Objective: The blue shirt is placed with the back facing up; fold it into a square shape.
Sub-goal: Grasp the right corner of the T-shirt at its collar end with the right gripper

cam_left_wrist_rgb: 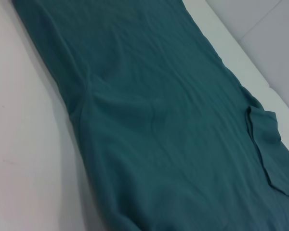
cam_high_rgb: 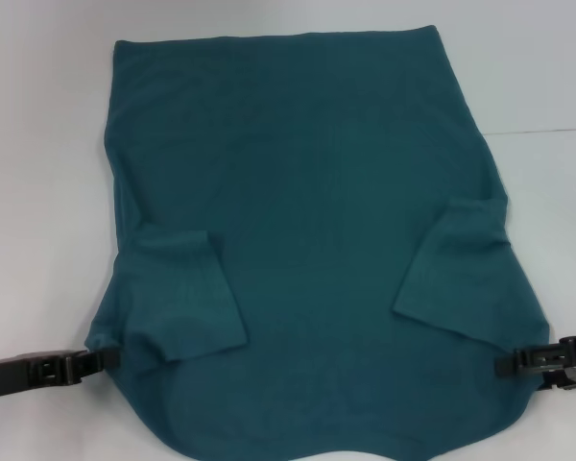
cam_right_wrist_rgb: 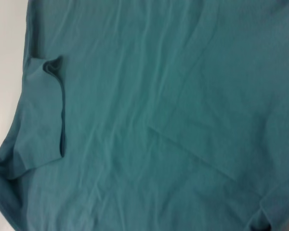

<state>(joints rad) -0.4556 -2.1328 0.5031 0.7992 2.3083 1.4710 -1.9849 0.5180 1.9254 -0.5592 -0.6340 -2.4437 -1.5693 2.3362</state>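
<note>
White table (cam_high_rgb: pixel 38 144) bears blue shirt (cam_high_rgb: pixel 307 240) (grippers only head-visible).

Bare lab-style test bench, plain white tabletop (cam_high_rgb: pixel 38 144), no household clutter or furnishings in view

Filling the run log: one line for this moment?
blue shirt: back up, sleeves folded in | left gripper: at left edge | right gripper: at right edge

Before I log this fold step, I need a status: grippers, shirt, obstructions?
Left gripper and right gripper at opposite side edges of the blue shirt. Shirt flat, both sleeves folded in. Nothing in the way.
</note>
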